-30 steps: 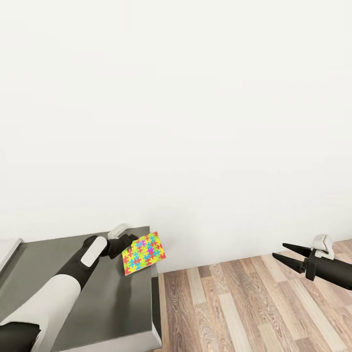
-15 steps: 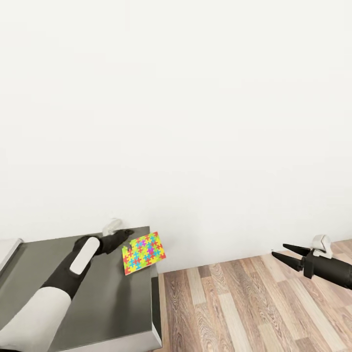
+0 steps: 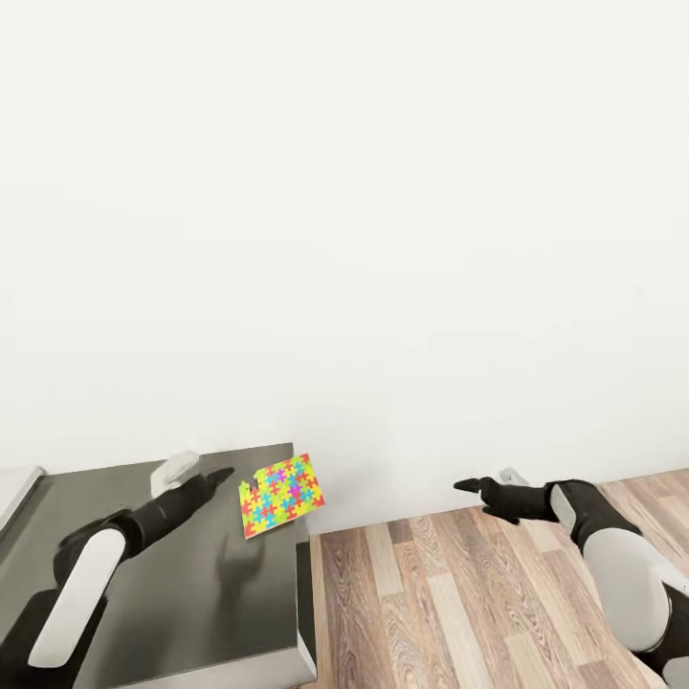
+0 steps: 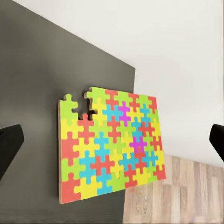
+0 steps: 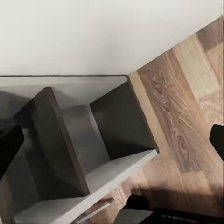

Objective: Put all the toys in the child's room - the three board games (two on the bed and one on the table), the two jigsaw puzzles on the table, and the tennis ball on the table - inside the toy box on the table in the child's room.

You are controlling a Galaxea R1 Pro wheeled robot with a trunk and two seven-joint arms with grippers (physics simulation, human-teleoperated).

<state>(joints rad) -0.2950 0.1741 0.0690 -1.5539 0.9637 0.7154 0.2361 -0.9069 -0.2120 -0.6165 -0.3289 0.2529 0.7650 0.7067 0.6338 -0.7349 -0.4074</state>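
One jigsaw puzzle (image 3: 281,495), a thin multicoloured square with a notch in one corner, lies on the far right corner of the table's dark grey section (image 3: 191,593) and overhangs its edge. My left gripper (image 3: 226,475) is open a short way left of the puzzle, not touching it. In the left wrist view the puzzle (image 4: 112,149) sits between the wide-apart fingers of the left gripper (image 4: 112,142). My right gripper (image 3: 466,486) hangs over the wood floor, pointing left toward the table, open and holding nothing.
A plain white wall runs behind the table. Wood plank floor (image 3: 478,603) lies to the right of it. The right wrist view looks into open grey shelves (image 5: 70,154) in the table's side. A pale grey surface (image 3: 14,493) shows at the far left.
My left gripper has drawn back leftward from the puzzle, which stays in place. My right arm has swung left toward the table and turned its gripper.
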